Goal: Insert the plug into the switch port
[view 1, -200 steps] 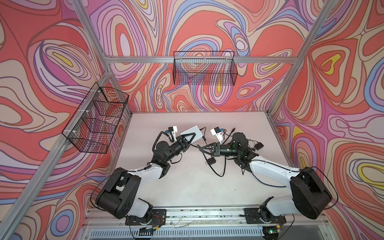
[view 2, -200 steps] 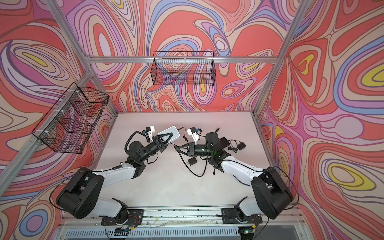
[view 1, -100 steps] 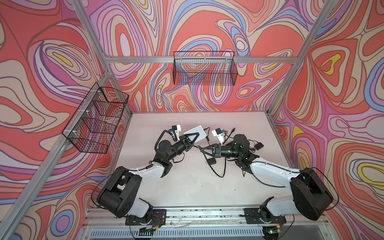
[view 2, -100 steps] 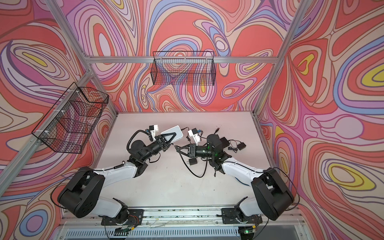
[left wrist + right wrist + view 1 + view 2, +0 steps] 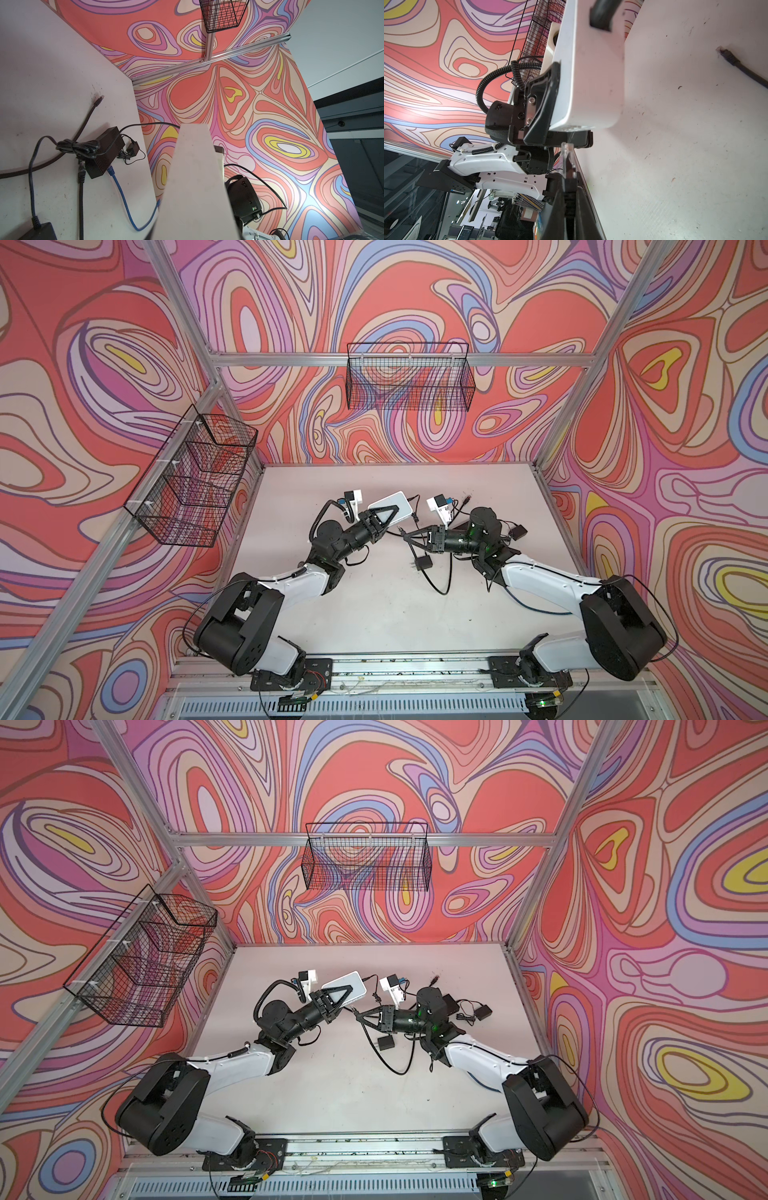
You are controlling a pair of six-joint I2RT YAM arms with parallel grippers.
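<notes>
The pale worktop [image 5: 374, 614] carries a black box [image 5: 104, 153], a pronged power adapter [image 5: 423, 563], a blue cable [image 5: 126, 207] and a black cable [image 5: 89, 115].

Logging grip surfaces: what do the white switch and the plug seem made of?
The switch looks like moulded plastic: white, smooth, soft sheen, rounded corners. The plug has a clear, see-through hard-plastic tip and a black boot, probably rubbery.

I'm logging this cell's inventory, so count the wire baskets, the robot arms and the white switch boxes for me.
Wire baskets: 2, the back-wall basket and the left-wall basket
Robot arms: 2, the left arm and the right arm
White switch boxes: 1, the white switch
Total: 5
</notes>
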